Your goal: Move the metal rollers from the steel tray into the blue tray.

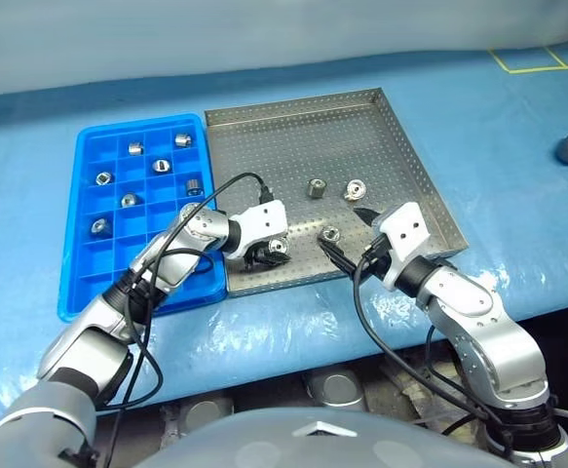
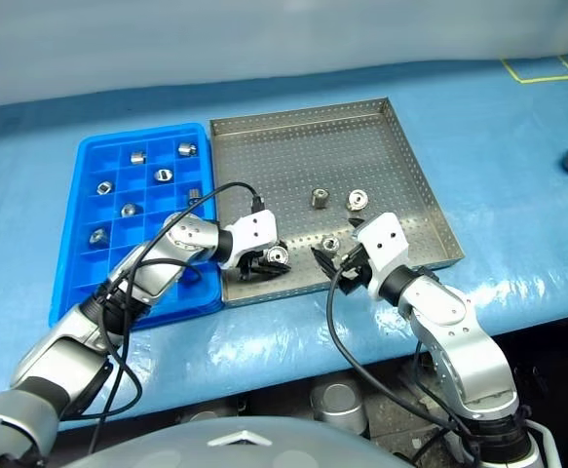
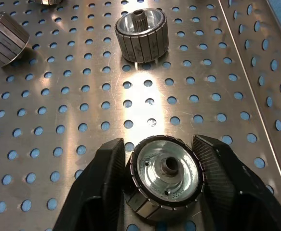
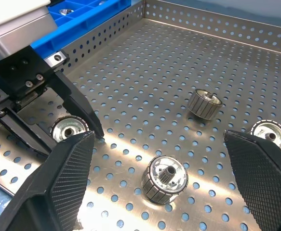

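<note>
Now my left claw (image 3: 163,185) is clenched on a metal roller (image 3: 165,175) at the steel tray's (image 1: 400,146) near-left corner, right claw (image 4: 164,192) released; next I lift it left to the blue tray (image 1: 74,263).

Left gripper (image 3: 163,180): jaws closed on a roller (image 3: 165,179) — hub facing up.
Steel tray (image 3: 82,115): three more rollers (image 3: 141,33) lying beyond — apart.

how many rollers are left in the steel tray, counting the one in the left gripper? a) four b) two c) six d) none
a: the left gripper is shut on one roller resting on the steel tray, and three more rollers lie loose on the tray floor.
</note>
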